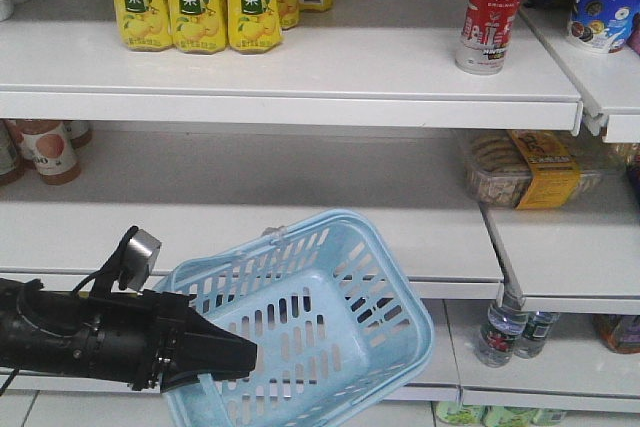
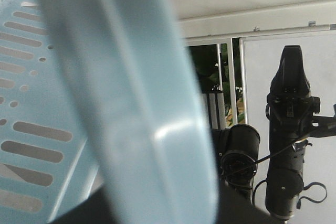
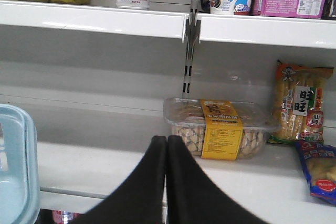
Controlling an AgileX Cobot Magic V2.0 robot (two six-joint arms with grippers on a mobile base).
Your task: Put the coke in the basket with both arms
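Our left tool [image 1: 245, 355] grips the rim of the light blue slotted plastic basket [image 1: 330, 317], which hangs tilted. Our right tool [image 3: 166, 140] is pressed shut, empty. The slim red Coca-Cola can [image 1: 492, 7] stands on the white upper surface [image 1: 300, 72], well above and slightly left of it. Next, we judge: open, rise, grasp. No view shows the can whole.

Front view faces shelves [image 1: 350, 57]; wrist views close, sharing basket [image 1: 325, 297].
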